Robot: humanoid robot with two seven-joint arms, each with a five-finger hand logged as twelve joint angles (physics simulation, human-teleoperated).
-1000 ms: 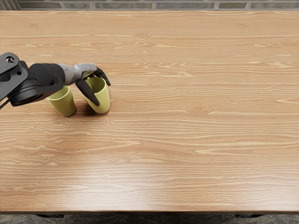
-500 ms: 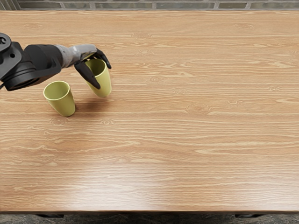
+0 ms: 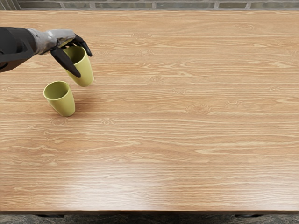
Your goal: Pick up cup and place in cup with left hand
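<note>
Head view: grey-and-black robotic left hand [image 3: 63,38] grasping tapered yellow-green cup [image 3: 85,71], thumb across its side, other fingers at rim. Held cup raised above light wood-grain table [image 3: 187,144]. Matching tapered yellow-green second cup [image 3: 64,104] upright on tabletop, mouth up, near held one.

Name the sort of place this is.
Likely a simulated robot workspace: a light wooden table, grey brickwork beyond it, and a black-and-grey left robot hand holding a yellow-green cup.

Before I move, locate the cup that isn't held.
In the head view, the free cup stands at left on the table, lower in the picture than the cup in the left hand.
</note>
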